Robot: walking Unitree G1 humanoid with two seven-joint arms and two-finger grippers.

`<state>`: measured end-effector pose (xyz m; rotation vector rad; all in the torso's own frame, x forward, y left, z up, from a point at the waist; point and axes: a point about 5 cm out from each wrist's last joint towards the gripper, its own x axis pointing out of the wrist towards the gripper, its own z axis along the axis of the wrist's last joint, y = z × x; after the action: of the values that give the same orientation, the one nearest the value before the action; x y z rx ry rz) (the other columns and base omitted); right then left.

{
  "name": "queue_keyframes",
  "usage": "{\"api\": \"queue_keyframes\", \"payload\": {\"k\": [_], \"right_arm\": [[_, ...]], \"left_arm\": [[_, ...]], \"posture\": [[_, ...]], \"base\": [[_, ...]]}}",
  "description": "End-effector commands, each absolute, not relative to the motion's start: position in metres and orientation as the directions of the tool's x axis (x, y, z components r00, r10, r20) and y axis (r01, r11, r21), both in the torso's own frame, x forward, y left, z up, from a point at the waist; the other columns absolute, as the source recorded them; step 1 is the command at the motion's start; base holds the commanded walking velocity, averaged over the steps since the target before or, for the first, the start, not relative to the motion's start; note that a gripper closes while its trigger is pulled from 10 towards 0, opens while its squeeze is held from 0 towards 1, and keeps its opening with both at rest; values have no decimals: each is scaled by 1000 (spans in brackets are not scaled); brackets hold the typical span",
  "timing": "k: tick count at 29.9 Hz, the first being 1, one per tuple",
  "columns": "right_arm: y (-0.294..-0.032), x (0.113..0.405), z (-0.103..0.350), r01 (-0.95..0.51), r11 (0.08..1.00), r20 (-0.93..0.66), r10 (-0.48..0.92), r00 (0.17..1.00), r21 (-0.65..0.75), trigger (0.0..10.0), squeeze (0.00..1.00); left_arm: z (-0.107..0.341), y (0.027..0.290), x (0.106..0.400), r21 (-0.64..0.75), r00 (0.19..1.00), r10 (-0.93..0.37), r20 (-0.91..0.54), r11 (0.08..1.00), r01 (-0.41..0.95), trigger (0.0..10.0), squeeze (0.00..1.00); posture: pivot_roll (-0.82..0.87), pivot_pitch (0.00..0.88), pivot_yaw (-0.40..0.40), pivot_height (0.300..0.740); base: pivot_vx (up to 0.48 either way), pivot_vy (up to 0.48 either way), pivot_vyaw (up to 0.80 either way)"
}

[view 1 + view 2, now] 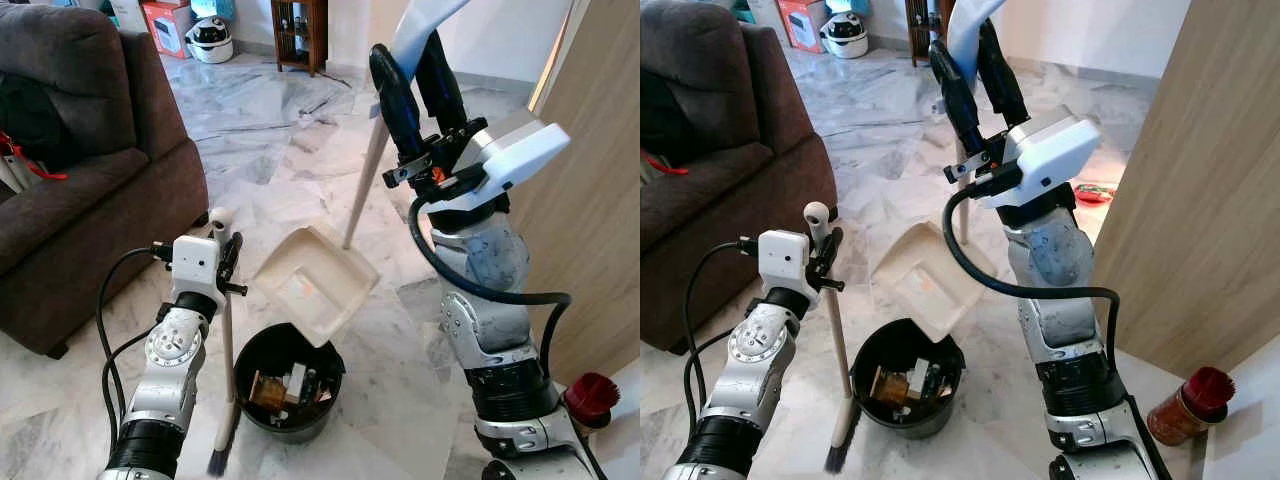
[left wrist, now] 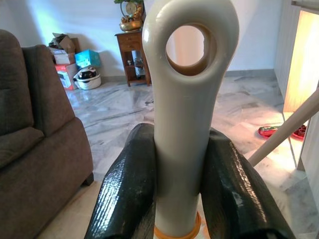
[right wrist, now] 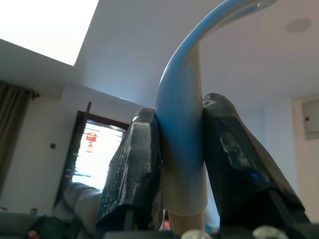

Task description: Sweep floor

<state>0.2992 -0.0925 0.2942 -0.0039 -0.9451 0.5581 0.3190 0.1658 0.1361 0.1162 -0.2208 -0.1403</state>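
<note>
While clamped on the upright broom [image 1: 226,340], left gripper [image 2: 182,194] sits beside the brown sofa [image 1: 90,170]; bristles down on the marble floor [image 1: 280,150], just beside the black bin [image 1: 288,383]. Right gripper [image 1: 420,85], raised high, pinches the dustpan handle [image 1: 365,180], cream dustpan [image 1: 313,282] tilted over the bin's rim. Red-capped jar [image 1: 1188,405] near a wooden panel [image 1: 1200,180].

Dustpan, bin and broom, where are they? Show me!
dustpan [image 1: 313,282], left eye view, on its tilted cream tray
bin [image 1: 262,345], left eye view, on its black rim
broom [image 1: 227,350], left eye view, on its pale stick
</note>
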Motion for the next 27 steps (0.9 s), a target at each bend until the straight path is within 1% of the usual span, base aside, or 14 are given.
{"api": "queue_keyframes", "payload": {"k": [1, 3, 10, 16, 23, 25, 27], "right_arm": [[-92, 290, 312, -480, 843, 812, 447, 375, -242, 10000, 0], [-92, 288, 312, -524, 819, 807, 464, 364, -234, 10000, 0], [-90, 286, 313, -540, 796, 796, 502, 338, -273, 10000, 0], [-87, 283, 313, -586, 746, 769, 563, 302, -316, 10000, 0], [-92, 283, 316, -564, 752, 769, 569, 292, -341, 10000, 0], [-95, 281, 318, -519, 777, 781, 552, 291, -356, 10000, 0], [-96, 281, 319, -511, 777, 781, 557, 284, -368, 10000, 0]], "left_arm": [[149, 164, 321, 123, 951, -159, 264, 984, 130, 10000, 0], [149, 165, 321, 123, 951, -158, 264, 984, 130, 10000, 0], [150, 165, 321, 123, 951, -159, 265, 984, 130, 10000, 0], [150, 165, 321, 123, 951, -160, 266, 984, 131, 10000, 0], [150, 165, 321, 124, 951, -161, 266, 984, 132, 10000, 0], [150, 165, 321, 124, 950, -161, 266, 983, 132, 10000, 0], [150, 165, 321, 125, 950, -162, 266, 983, 132, 10000, 0]], "posture": [[91, 51, 69, 740], [92, 50, 69, 740], [93, 49, 69, 740], [97, 50, 69, 740], [99, 51, 71, 740], [100, 51, 72, 740], [101, 51, 73, 740]], "base": [[0, 0, 0], [0, 0, 0], [0, 0, 0], [0, 0, 0], [0, 0, 0], [0, 0, 0], [0, 0, 0]]}}
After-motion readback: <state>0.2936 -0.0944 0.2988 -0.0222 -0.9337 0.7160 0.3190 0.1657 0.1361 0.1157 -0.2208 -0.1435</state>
